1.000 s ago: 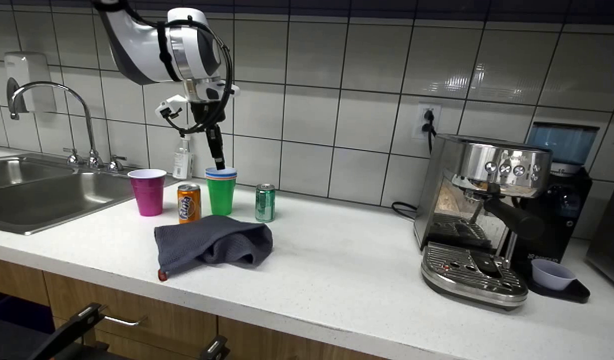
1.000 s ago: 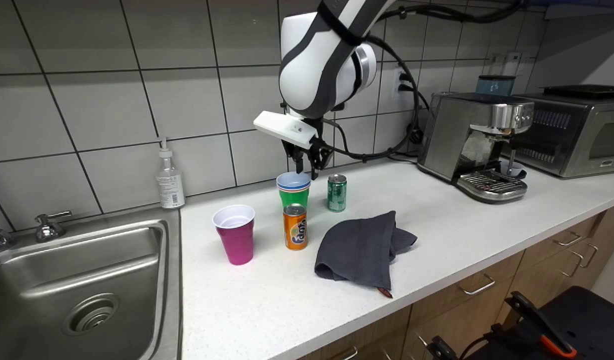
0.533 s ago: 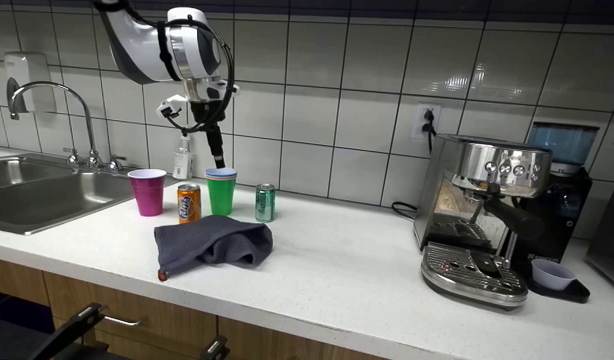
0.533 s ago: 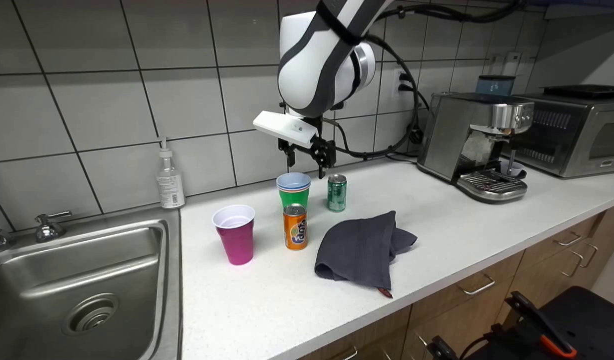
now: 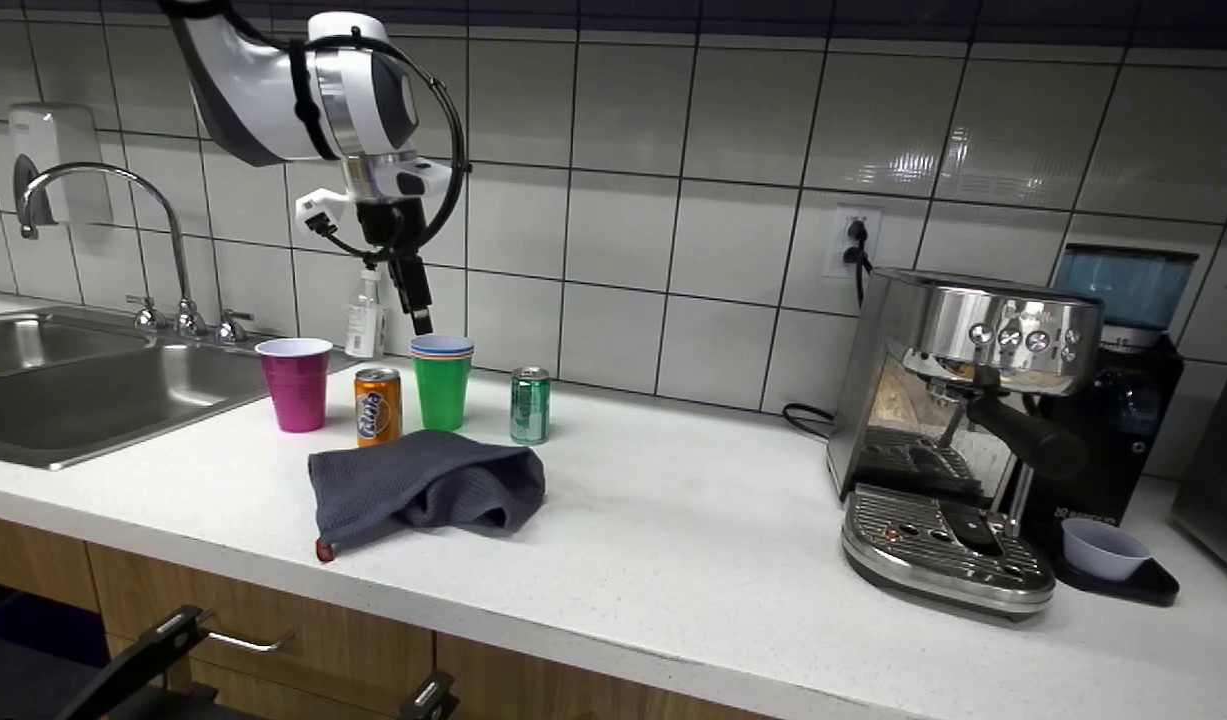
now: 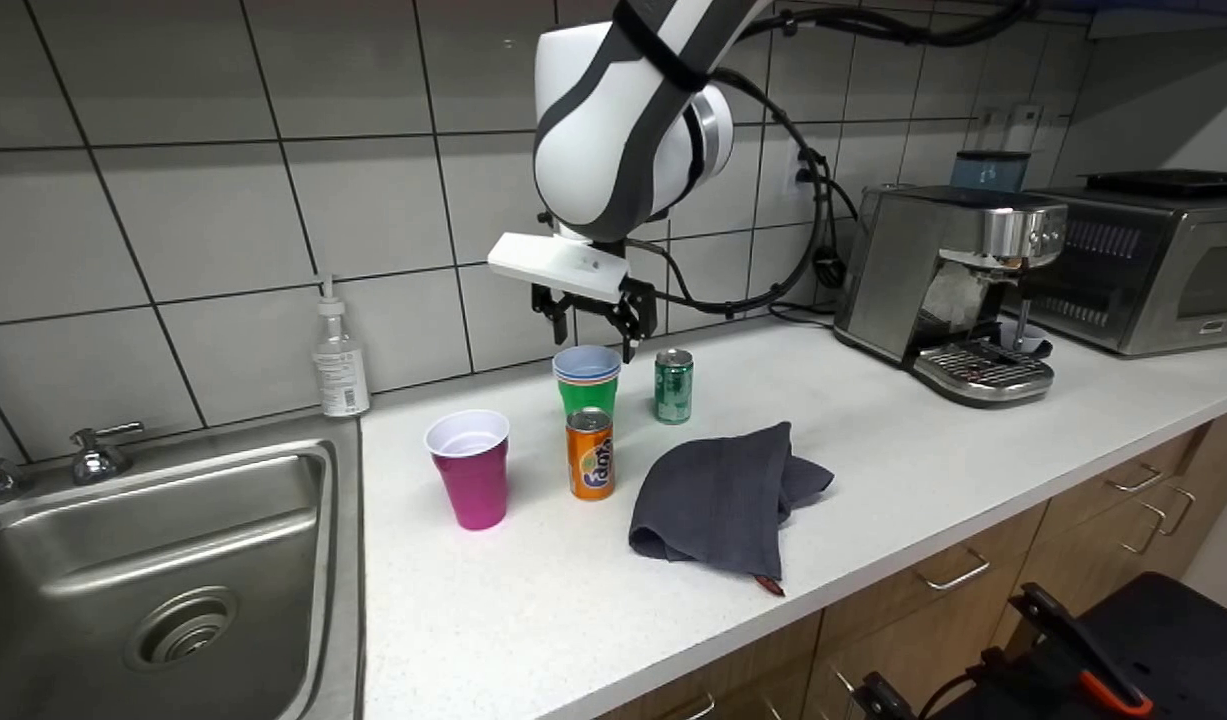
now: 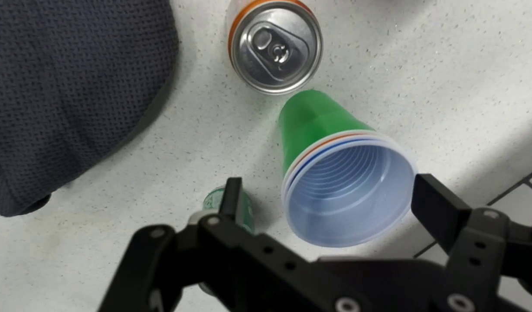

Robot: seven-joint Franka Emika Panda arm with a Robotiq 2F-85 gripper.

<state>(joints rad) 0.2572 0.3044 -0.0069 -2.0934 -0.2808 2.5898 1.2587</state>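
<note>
A nested stack of plastic cups (image 5: 441, 390) stands upright on the white, speckled bench (image 5: 723, 560): smooth, tapering and green outside, with thin orange and blue lips at the round top and a pale blue, finely ribbed interior. Black, square-tipped jaws are spread wide apart just above it, a gap between the tips; whether one brushes the rim is unclear. On the near side of the stack is a short, cylindrical orange Fanta can (image 6: 590, 460) with a silver metal lid; to the right, a shiny green metal can (image 5: 530, 408). To the left stands a glossy magenta plastic cup (image 5: 296, 392) with a white inside. Nearest lies a rumpled, dark-grey woven cloth (image 5: 428, 490), a small red object (image 5: 324, 551) poking from under its near edge. A stainless-steel sink (image 6: 343, 560) lies left; a boxy, polished-metal coffee machine (image 6: 898, 275) stands far right before glossy pale tiles (image 5: 613, 240).
</note>
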